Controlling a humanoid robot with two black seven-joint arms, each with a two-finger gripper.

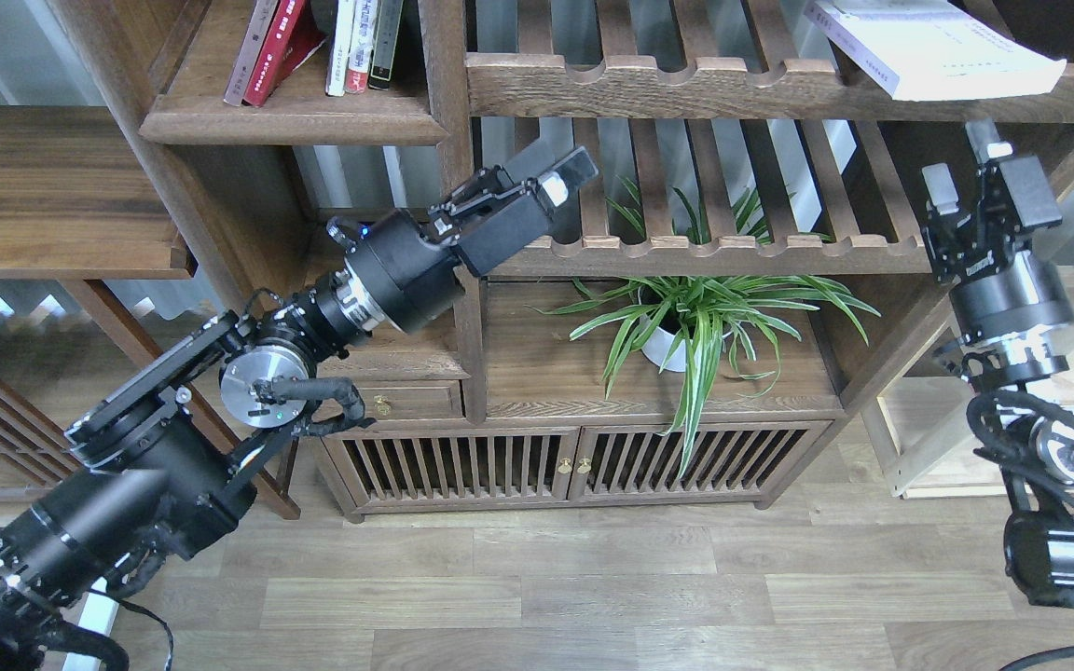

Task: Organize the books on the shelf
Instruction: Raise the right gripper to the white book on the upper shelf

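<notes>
The shelf (pixel 295 116), a flat dark-brown board with a rounded front edge, sat in the upper left of the frame. Two of the books stood on it at its left end, leaning to the right: a maroon book (pixel 253 47) and a red book (pixel 283 51) touching it. Just to their right, three thin books (pixel 364 42) with white, red and dark spines stood close together against the upright post. The third, a thick white book (pixel 929 47), lay flat and tilted on the upper slatted rack (pixel 686 89) in the upper right of the frame, its corner overhanging the front rail.

The left pincer (pixel 567 179) reached from the lower left to the centre of the frame, at the level of the lower slatted rack (pixel 705 250), well below the shelf. Its fingers lay close alongside each other with nothing between them; whether they were fully pressed together could not be told.

The right pincer (pixel 966 168) stood upright at the right edge of the frame, below the white book and apart from it. Its two white-tipped fingers were spread and held nothing.

A potted plant (pixel 695 321) stood on the cabinet top (pixel 537 382) beneath the lower rack, centre frame.
</notes>
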